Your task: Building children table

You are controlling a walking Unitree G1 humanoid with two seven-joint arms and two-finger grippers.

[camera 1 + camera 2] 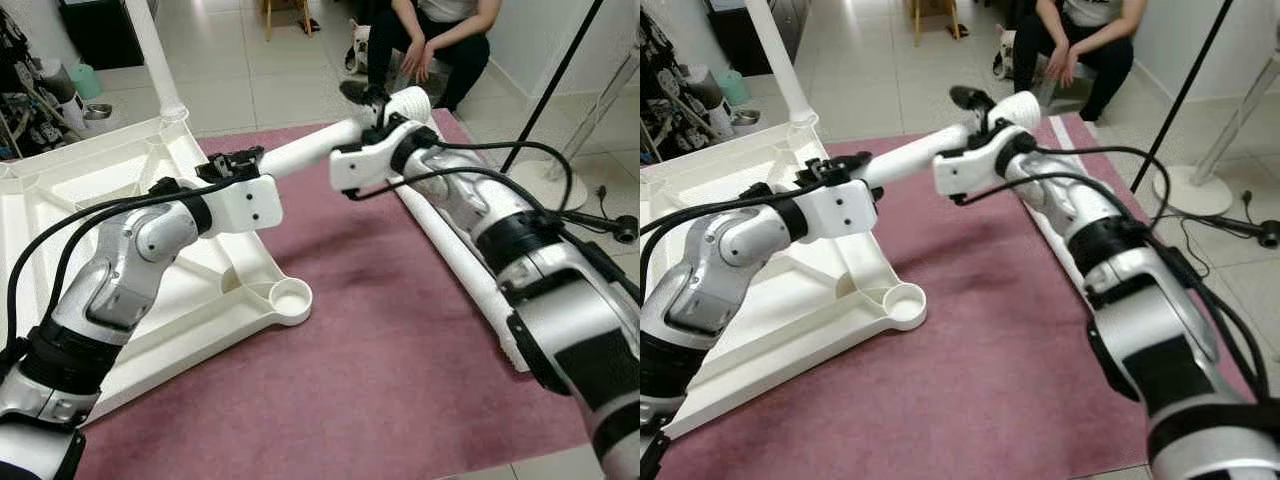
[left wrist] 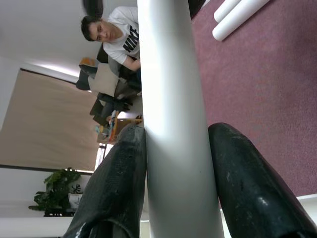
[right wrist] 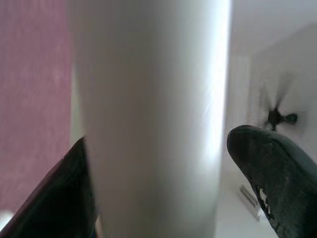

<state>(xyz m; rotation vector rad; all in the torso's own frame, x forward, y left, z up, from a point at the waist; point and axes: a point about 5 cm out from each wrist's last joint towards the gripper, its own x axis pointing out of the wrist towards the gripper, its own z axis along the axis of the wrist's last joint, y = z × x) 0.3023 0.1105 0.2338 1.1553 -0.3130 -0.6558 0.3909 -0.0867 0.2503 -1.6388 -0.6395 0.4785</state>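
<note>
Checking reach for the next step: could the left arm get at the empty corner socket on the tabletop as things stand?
Probably yes: the socket lies uncovered just below the left end effector. But that end effector is shut on the leg, shared with the right end effector.

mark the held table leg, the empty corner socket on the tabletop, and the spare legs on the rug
table leg (image 1: pixel 310 148), left eye view: mid-shaft between both grippers.
corner socket (image 1: pixel 291 295), left eye view: round cup at the tabletop's near corner.
spare legs (image 1: pixel 455 255), left eye view: white shaft beside the right arm.
</note>
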